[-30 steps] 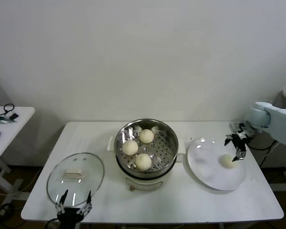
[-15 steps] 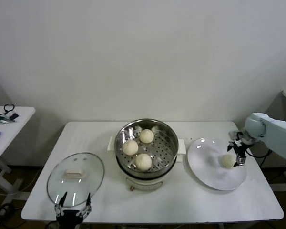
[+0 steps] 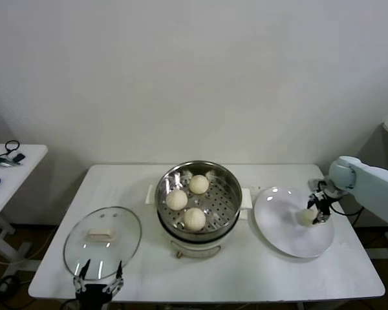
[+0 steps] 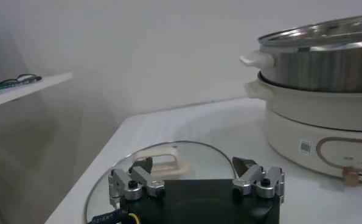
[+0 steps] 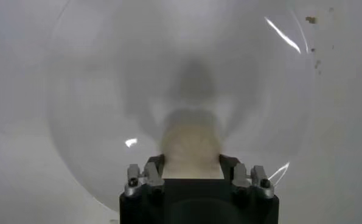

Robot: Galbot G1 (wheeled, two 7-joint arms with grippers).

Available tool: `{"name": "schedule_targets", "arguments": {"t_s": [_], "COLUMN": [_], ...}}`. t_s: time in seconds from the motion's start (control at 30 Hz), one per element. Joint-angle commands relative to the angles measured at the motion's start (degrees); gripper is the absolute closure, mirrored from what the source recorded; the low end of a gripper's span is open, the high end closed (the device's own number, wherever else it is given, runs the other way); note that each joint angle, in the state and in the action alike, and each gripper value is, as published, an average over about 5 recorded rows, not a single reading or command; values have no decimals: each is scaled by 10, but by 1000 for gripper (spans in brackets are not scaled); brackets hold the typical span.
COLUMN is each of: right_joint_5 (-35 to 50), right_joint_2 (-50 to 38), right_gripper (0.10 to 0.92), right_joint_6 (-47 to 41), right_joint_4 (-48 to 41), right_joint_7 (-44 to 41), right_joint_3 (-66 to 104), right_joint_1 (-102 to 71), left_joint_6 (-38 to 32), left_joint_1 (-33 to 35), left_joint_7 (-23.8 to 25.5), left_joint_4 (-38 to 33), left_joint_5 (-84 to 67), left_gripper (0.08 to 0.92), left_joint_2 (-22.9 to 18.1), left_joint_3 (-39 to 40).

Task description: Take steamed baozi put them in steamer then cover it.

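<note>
Three baozi [image 3: 194,219] lie on the perforated tray of the shiny steamer [image 3: 164,188] at the table's middle. A fourth baozi [image 3: 308,217] rests on the white plate [image 3: 288,236] to the right. My right gripper [image 3: 314,215] is down on that plate, shut on this bun; in the right wrist view the baozi [image 5: 191,146] fills the gap between the fingers [image 5: 154,165] of the right gripper [image 5: 191,162]. The glass cover [image 3: 119,248] with its cream handle lies flat at the front left. My left gripper [image 3: 100,284] waits open at the table's front edge, just before the cover [image 4: 199,155].
A small white side table [image 3: 13,169] with cables and dark items stands beyond the left end. The steamer's cream base [image 4: 314,122] rises beside the cover. Bare tabletop [image 3: 246,274] runs along the front between cover and plate.
My right gripper has come down from above the plate's far right edge onto the bun and closed on it. The left arm has stayed put.
</note>
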Motion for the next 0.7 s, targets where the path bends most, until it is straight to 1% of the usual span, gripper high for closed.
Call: {"name": "schedule_targets", "arguments": {"t_s": [0.03,0.1,0.2,0.37,0.53,0.7], "right_joint_5": [34,65,130,258,371,440], "right_joint_2": [-8,-16,-17,20,81,131], "right_gripper": [405,406,406,406,406,406], "right_joint_6": [-8,-12,-21,-56,-96,-145], "right_joint_4": [29,59,115,233,315,380], "right_joint_7": [-5,-7,-8,-4,5,50], "right_joint_3": [-28,-76,-176,-334,-339,-318], "right_joint_1": [46,100,226,448,559,571], "left_joint_6": [1,1,0,1,3,2], "left_joint_1": [1,1,0,-4,-5,-4], "left_joint_7": [0,0,0,0,-1,-5], "left_joint_4": [0,-1,1,4,4,-2], "left_joint_5": [1,1,0,0,-1,-2], "left_gripper": [177,177,177,177,177,177], "left_joint_2": [0,0,3,6,6,9], "left_joint_3": [1,1,2,7,8,4]}}
